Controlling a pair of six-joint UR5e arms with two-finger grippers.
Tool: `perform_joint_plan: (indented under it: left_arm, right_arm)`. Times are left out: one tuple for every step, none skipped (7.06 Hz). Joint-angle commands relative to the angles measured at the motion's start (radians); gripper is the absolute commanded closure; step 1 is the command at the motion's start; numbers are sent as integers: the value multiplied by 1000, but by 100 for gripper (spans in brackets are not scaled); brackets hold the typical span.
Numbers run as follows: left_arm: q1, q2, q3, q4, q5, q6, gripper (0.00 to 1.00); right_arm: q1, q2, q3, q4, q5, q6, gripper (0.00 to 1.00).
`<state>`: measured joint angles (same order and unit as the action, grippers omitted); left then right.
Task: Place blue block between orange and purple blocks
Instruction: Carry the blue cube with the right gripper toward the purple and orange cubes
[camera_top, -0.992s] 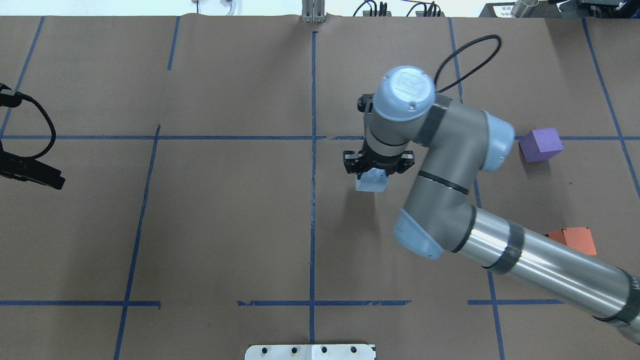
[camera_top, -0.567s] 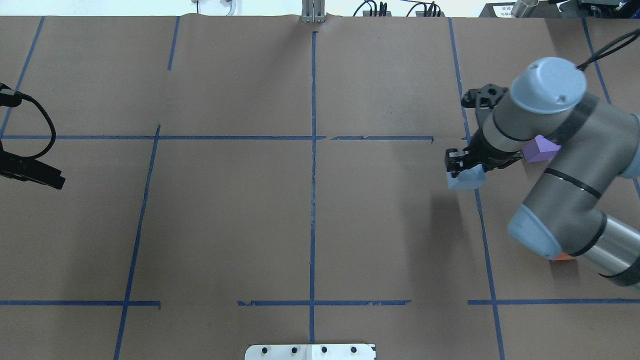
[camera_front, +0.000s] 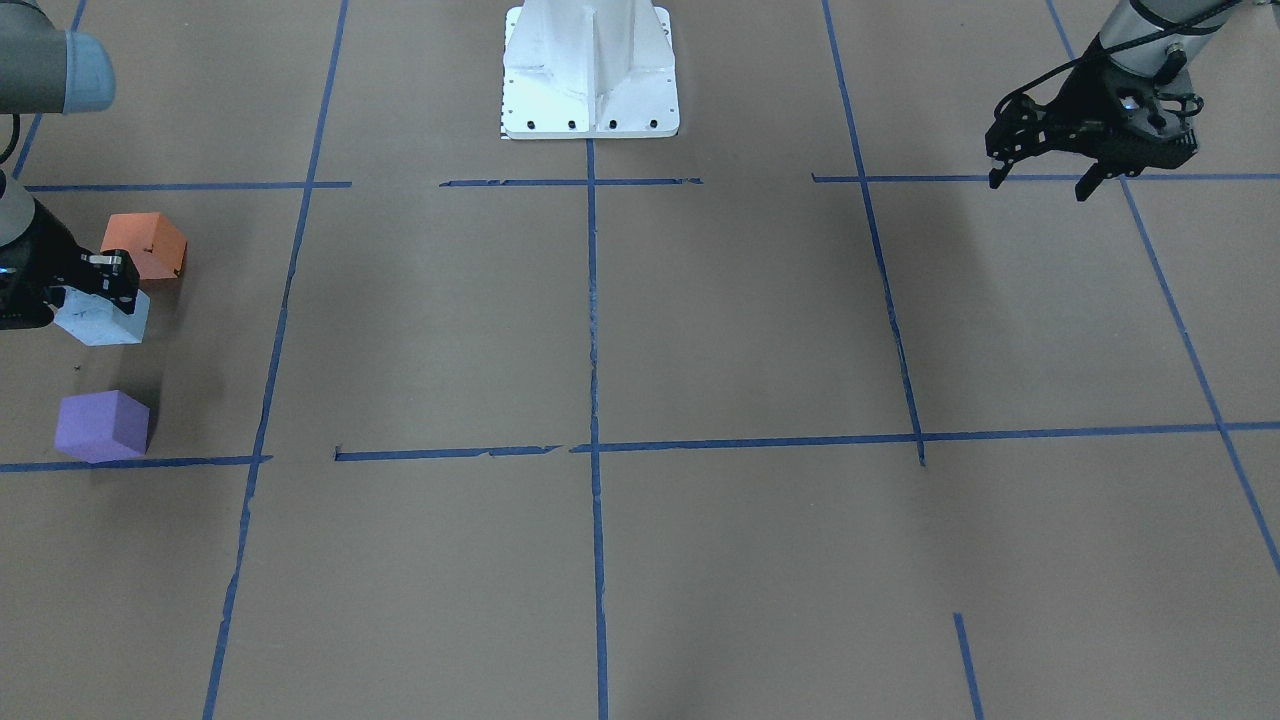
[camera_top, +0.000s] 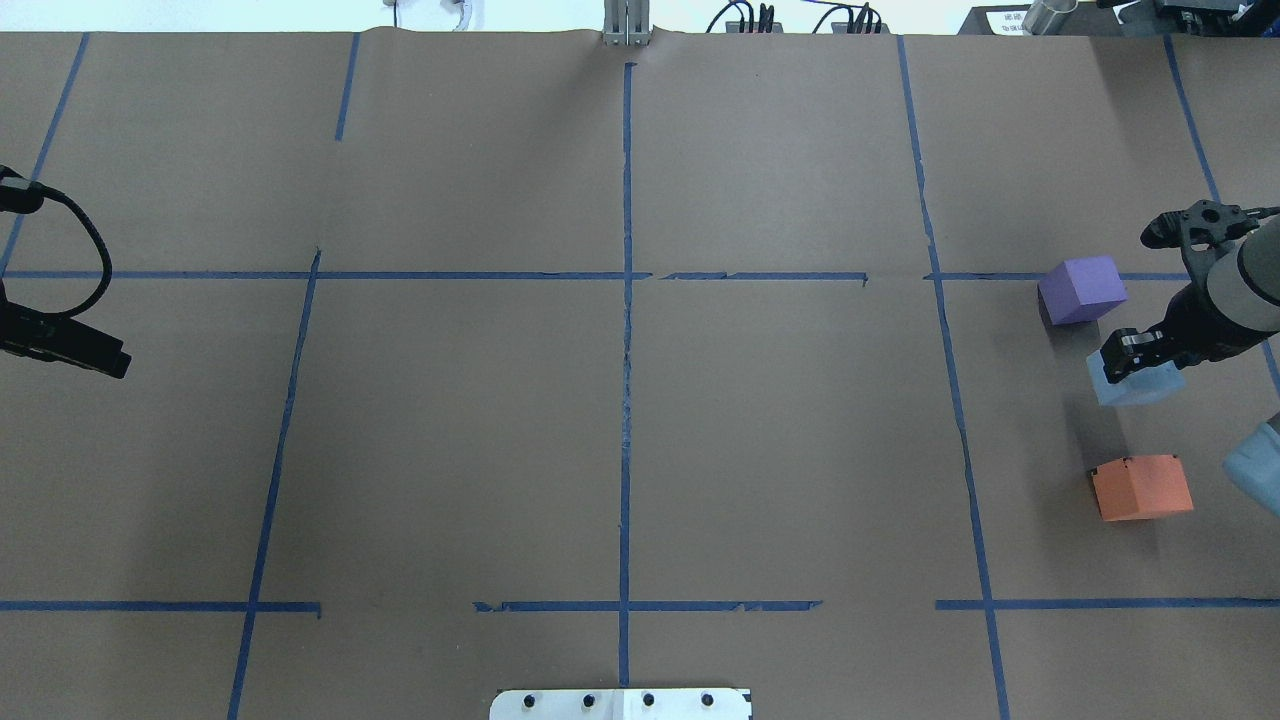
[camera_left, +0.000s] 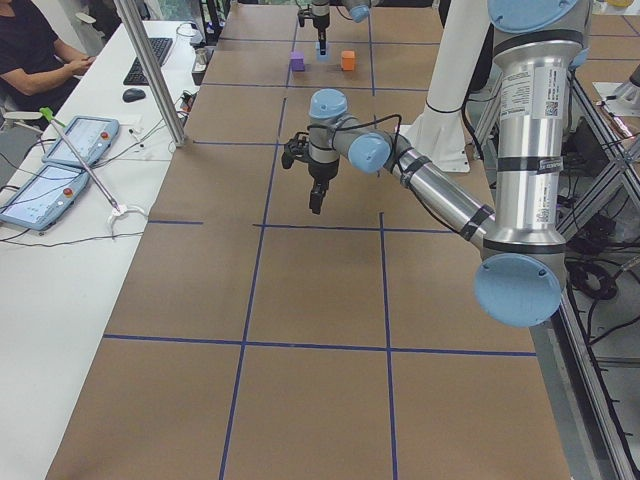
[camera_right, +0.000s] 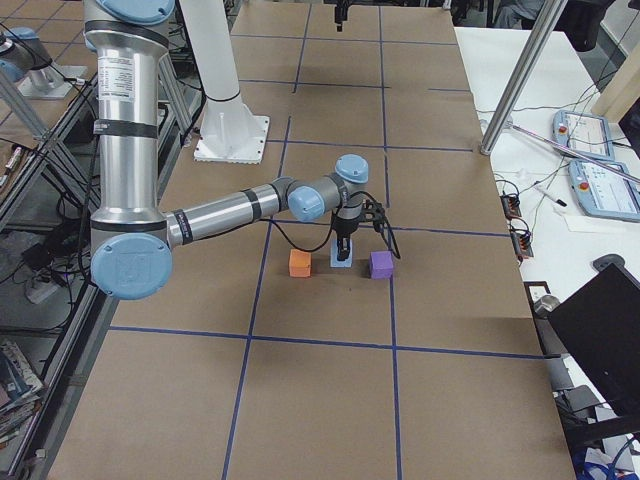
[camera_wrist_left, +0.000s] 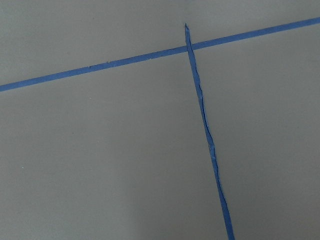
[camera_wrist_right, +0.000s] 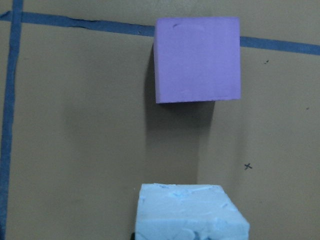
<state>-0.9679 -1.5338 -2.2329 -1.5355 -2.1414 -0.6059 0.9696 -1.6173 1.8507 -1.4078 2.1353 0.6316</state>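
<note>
My right gripper (camera_top: 1146, 362) is shut on the light blue block (camera_top: 1135, 388) at the table's far right. The blue block sits in the gap between the purple block (camera_top: 1082, 288) and the orange block (camera_top: 1142, 487), touching neither. I cannot tell whether it rests on the paper or hangs just above it. The front view shows the same row: orange block (camera_front: 145, 245), blue block (camera_front: 100, 320), purple block (camera_front: 102, 425). In the right wrist view the purple block (camera_wrist_right: 197, 59) lies ahead of the held blue block (camera_wrist_right: 190, 212). My left gripper (camera_front: 1090, 165) is open and empty, far on the other side.
Brown paper with blue tape lines (camera_top: 626, 330) covers the table. The white robot base plate (camera_front: 590, 75) stands at the near middle edge. Operators' tablets and cables lie on a side table (camera_left: 70, 150) beyond the far edge.
My right arm has swept right with the blue block, from the table's middle to the gap between the purple and orange blocks. The left arm has not moved.
</note>
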Motion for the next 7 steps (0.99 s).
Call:
perform_joint_plan:
  left_arm:
    - [0,1,-1,0,0,0,0]
    - [0,0,-1,0,1,0,0]
    - [0,0,-1,0,0,0,0]
    - [0,0,-1,0,0,0,0]
    - [0,0,-1,0,0,0,0]
    - [0,0,-1,0,0,0,0]
    - [0,0,-2,0,0,0,0]
  right_arm:
    - [-2,-6,-30,23,2,-1,87]
    - [-6,8,-51,23,2,0,87]
    - [-17,11,-56,23,0,2,86]
    - [-31,25,-61,23,0,5,85]
    - [-41,27,-73,23,-2,5,85]
    - [-42,27,-76,23,-3,5,84]
    - [-46,27,-83,24,-6,5,84]
